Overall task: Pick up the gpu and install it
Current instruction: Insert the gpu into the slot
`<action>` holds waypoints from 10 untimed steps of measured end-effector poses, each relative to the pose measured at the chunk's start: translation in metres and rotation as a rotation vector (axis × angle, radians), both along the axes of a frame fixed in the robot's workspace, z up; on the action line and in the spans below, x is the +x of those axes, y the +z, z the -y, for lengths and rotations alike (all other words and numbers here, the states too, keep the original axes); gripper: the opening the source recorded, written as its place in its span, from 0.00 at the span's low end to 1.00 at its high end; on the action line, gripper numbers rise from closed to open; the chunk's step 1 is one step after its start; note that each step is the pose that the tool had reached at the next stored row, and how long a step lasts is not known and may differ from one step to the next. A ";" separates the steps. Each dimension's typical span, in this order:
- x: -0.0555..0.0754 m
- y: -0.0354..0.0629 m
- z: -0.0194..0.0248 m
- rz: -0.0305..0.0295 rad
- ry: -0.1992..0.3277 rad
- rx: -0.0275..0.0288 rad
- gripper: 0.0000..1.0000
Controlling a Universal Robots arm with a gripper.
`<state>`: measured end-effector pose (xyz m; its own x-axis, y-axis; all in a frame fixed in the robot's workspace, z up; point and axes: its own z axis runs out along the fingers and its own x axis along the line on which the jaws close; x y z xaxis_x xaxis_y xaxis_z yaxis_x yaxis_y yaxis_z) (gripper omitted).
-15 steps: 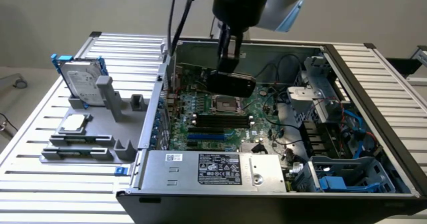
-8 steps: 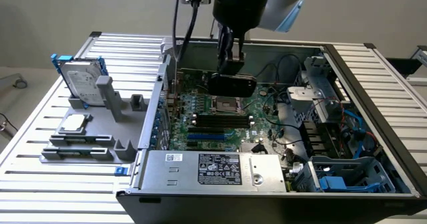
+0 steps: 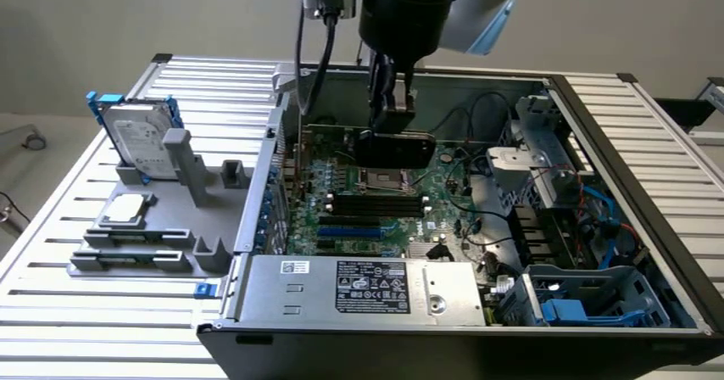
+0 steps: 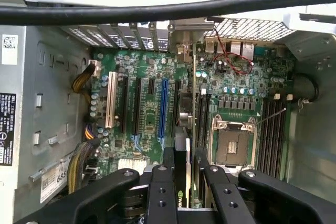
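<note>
gripper (image 3: pixel 392 124) clamped on gpu (image 3: pixel 396 151) | gpu hangs just beneath it, edge-down over motherboard (image 4: pixel 152 77)

1. One table (image 3: pixel 91 312), slatted.
2. One case (image 3: pixel 633 185), open, on the table's half toward the exterior view's right.
3. One grey holder (image 3: pixel 147 265), near the table's edge at the exterior view's left.
4. One hard drive (image 3: pixel 142 142), upright at the holder's far corner.
5. One chip (image 3: pixel 125 209), flat on the holder.
6. One board (image 4: pixel 147 72) in the case, carrying one white slot (image 4: pixel 110 100), one long blue slot (image 4: pixel 163 106), one socket (image 4: pixel 231 145) and four long black slots (image 4: pixel 273 129) beside the socket.
7. One power supply (image 3: pixel 362 288), along the case's near edge.
8. One gripper (image 3: pixel 391 121), with one gpu (image 3: pixel 394 149) clamped in it.
9. One black cable (image 4: pixel 157 9).
</note>
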<state>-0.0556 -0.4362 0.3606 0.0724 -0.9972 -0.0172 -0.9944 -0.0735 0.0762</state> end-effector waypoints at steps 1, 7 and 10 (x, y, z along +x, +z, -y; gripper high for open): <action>0.000 -0.0007 0.0009 0.0021 0.001 0.0002 0.26; -0.001 -0.0027 0.0093 0.0047 0.006 0.0001 0.26; -0.003 -0.0065 0.0130 0.0075 0.006 0.0002 0.26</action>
<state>-0.0587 -0.4492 0.3541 0.0789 -0.9967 -0.0168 -0.9944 -0.0798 0.0687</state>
